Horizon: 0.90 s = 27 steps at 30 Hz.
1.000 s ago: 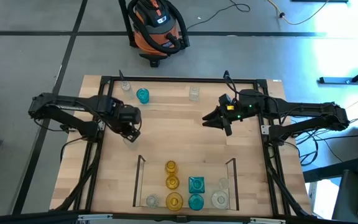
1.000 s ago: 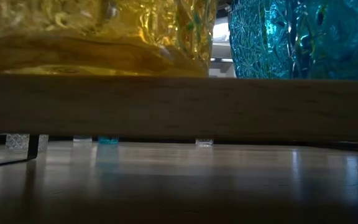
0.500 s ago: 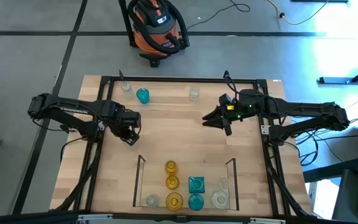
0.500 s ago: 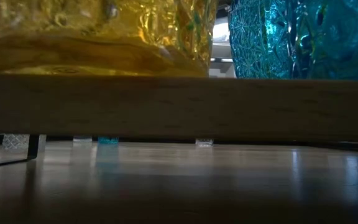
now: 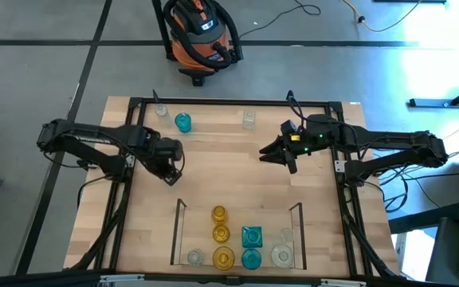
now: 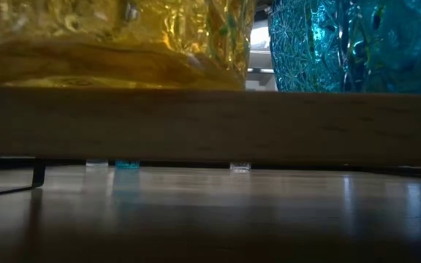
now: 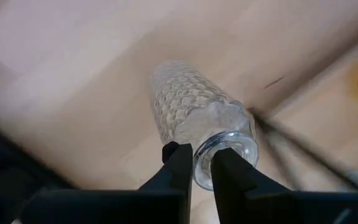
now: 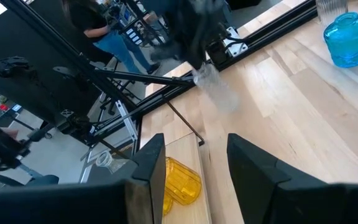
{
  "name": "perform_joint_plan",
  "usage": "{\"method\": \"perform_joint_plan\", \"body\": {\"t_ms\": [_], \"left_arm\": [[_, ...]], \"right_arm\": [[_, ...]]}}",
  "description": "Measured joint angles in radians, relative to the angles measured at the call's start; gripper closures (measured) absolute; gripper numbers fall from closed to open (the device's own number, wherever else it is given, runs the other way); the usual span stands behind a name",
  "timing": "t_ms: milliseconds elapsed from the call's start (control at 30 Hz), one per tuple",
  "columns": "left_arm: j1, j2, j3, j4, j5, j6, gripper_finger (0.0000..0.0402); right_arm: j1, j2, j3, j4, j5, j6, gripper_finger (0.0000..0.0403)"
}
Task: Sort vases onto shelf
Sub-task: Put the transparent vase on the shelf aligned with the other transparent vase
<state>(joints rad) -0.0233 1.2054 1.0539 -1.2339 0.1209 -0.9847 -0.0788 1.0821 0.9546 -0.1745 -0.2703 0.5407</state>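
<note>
Filling the shelf [image 5: 178, 231] at the worktop's near edge: eight vases placed. Left gripper [image 5: 168, 173], jaws clamped on a clear vase [image 7: 199, 127], carries it mid-table; right gripper [image 5: 272, 155] waits, jaws apart. Three vases [image 5: 182, 121] remain near the far edge.

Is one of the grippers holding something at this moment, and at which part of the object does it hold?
Yes. The left gripper holds a clear vase by the rim of its mouth, one finger inside, one outside. The right gripper is open and holds nothing.
</note>
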Motion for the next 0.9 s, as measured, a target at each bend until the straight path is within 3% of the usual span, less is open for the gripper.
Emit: {"method": "perform_joint_plan", "body": {"t_ms": [267,500,633,900], "left_arm": [[-0.038,0.111,0.368,-0.132,-0.104,0.048,0.0373],[-0.144,0.471,0.791,-0.356,-0.057,0.261,0.0373],[-0.196,0.578,0.894,-0.323,-0.011,0.287,0.0373],[-0.276,0.597,0.891,-0.337,0.044,0.203,0.0373]], "right_arm": [[0.0,0.0,0.0,0.001,0.035,-0.026,0.0268],[0.0,0.0,0.0,0.0,0.05,-0.051,0.0268],[0.0,0.0,0.0,-0.002,0.05,-0.051,0.0268],[0.0,0.0,0.0,-0.01,0.026,-0.051,0.0268]]}}
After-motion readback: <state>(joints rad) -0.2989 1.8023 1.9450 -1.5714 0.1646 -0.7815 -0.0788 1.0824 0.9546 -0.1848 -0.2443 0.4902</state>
